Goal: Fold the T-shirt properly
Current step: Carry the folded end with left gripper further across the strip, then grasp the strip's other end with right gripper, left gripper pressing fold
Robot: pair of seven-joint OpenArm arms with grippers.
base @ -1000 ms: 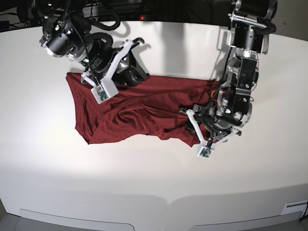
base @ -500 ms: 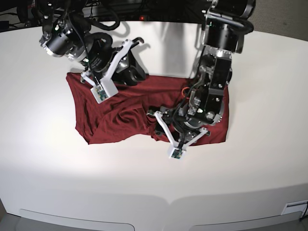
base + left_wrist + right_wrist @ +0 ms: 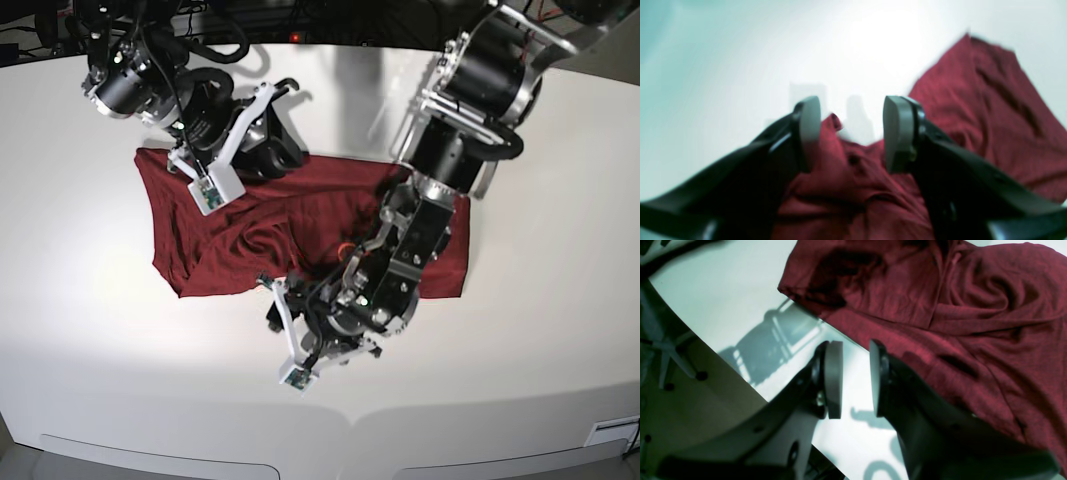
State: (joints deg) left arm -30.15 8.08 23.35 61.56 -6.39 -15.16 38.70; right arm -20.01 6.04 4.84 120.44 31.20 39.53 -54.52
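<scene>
The dark red T-shirt (image 3: 250,225) lies spread and wrinkled across the middle of the white table (image 3: 130,350). My left gripper (image 3: 272,303) hangs low at the shirt's front edge. In the left wrist view it (image 3: 853,110) is open, and a loose fold of the T-shirt (image 3: 973,116) lies between the fingers without being pinched. My right gripper (image 3: 283,152) sits at the shirt's back edge. The right wrist view shows it (image 3: 856,350) open with only bare table in the gap; one finger (image 3: 878,373) overlaps the hem of the T-shirt (image 3: 957,306).
The rounded table edge (image 3: 750,386) runs close behind the right gripper, with floor and a chair base (image 3: 666,353) beyond it. Dark equipment (image 3: 300,15) lines the back of the table. The left arm's bulky links (image 3: 480,85) hang over the shirt's right half.
My left arm has swung from the shirt's right side across it to the front edge, its links still over the shirt's right half. The right arm has not moved.
</scene>
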